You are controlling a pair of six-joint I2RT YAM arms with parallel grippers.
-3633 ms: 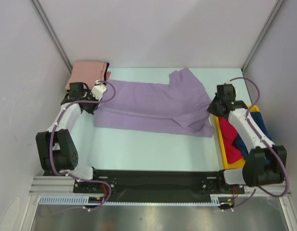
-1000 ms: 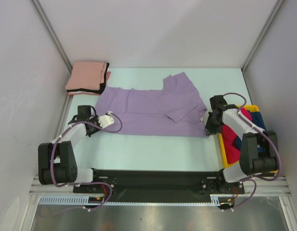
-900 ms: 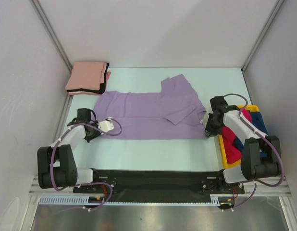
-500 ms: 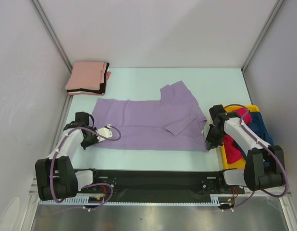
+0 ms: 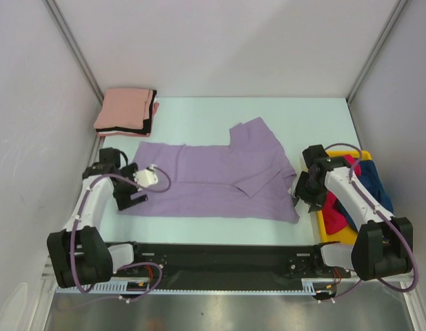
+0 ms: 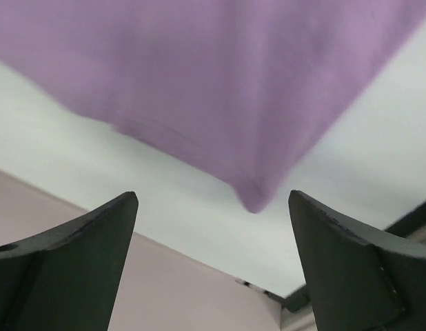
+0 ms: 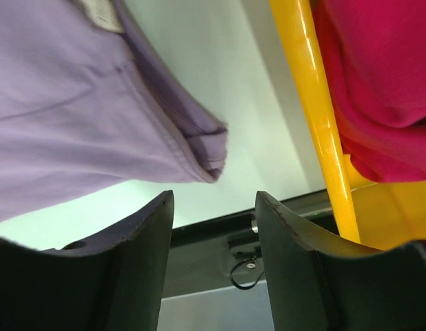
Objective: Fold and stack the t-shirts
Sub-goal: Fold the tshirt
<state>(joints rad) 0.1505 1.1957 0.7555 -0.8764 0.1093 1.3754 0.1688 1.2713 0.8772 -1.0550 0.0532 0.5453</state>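
The lavender purple short-sleeved cloth t-shirt (image 5: pixel 213 179) lies folded on the pale green table top (image 5: pixel 199 117), in the middle and towards the near edge, with one sleeve turned up at its far side. A first fold along its length is judged to be in hand, the shirt being already doubled over.

At its near left corner the left gripper (image 5: pixel 132 195) is seen with its jaws wide apart. In the left wrist view the cloth corner lies just ahead of the fingers, and nothing is gripped. At the near right corner the right gripper (image 5: pixel 302 194) is likewise parted and empty, the hem corner lying just beyond its fingertips.

For the next move, both near corners would probably have to be pinched again and drawn straight together, so that the fold lies square.

A folded salmon pink t-shirt (image 5: pixel 123 110) is stacked on a black t-shirt (image 5: pixel 154 109) at the far left corner. A crumpled red t-shirt (image 5: pixel 333 207) and a dark blue t-shirt (image 5: pixel 375 186) lie in the yellow plastic bin (image 5: pixel 322 224) on the right.
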